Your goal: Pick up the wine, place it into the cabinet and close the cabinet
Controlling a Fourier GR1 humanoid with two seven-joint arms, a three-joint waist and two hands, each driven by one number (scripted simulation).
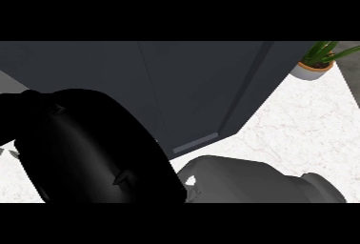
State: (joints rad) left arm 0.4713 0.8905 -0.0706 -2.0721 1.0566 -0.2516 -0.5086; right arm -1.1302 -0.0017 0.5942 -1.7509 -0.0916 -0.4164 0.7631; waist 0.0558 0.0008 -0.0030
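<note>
White marble counter [295,133] carries a dark cabinet [197,90]. The left hand [84,147] fills the lower left as a black mass; its fingers cannot be made out. No wine is seen. A grey right forearm [246,181] lies just below the cabinet.

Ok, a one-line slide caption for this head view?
Dark cabinet with its door shut, black left hand filling the foreground, potted plant on the marble counter.

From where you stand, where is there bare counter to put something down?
Bare marble counter lies on the right, between the dark cabinet and the potted plant. The lower left is crowded: a black hand fills it, with a grey forearm beside it.
</note>
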